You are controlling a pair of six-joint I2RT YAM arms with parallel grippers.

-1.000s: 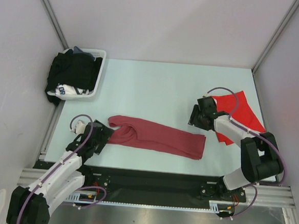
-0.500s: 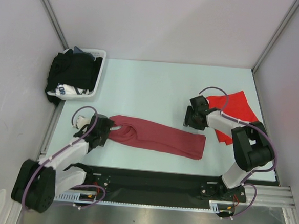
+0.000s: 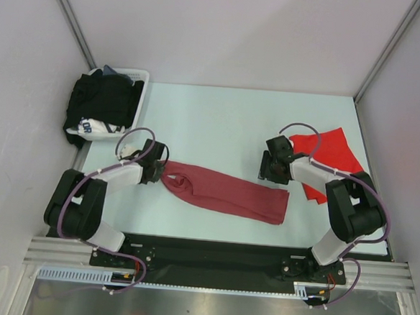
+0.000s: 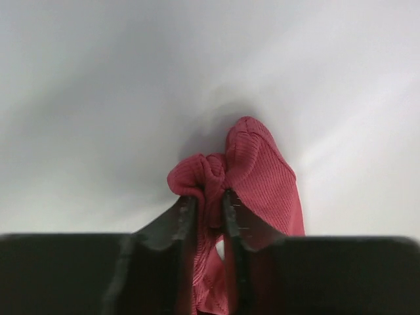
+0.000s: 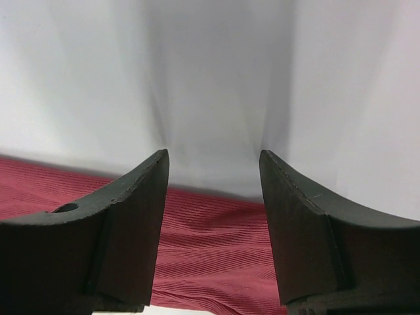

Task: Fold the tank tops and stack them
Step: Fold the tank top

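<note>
Early | my left claw (image 4: pixel 209 197) pinches maroon top (image 3: pixel 226 191) at its 9 o'clock end | my right claw (image 5: pixel 213 170) wide, empty, over its 3 o'clock end | bright red top (image 3: pixel 332 160) apart, unstacked

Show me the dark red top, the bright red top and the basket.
dark red top (image 3: pixel 225 193): overhead view, middle of the long cloth.
bright red top (image 3: pixel 342 151): overhead view, flat uncovered part of the cloth.
basket (image 3: pixel 143 95): overhead view, its right rim.
</note>
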